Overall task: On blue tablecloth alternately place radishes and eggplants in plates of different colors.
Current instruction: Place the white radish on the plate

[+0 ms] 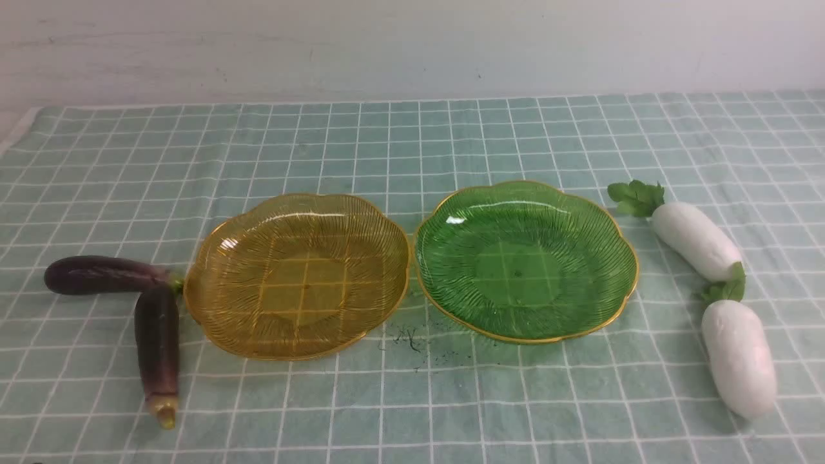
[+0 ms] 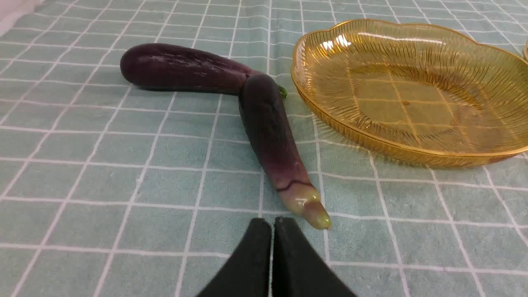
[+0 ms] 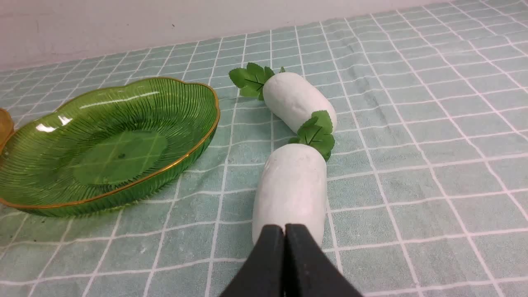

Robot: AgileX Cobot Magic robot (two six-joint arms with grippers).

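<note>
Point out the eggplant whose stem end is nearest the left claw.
The eggplant with its stem end toward the left claw; the other eggplant lies farther off, its stem end by the amber plate.

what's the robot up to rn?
Nothing is being handled. Both the left end effector and right end effector are shut and hold nothing. The amber plate and green plate are empty; two eggplants lie left of them, two radishes right, on the tablecloth. Placing is not yet done.

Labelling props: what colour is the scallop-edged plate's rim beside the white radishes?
Gold, clearest in the front view.
</note>
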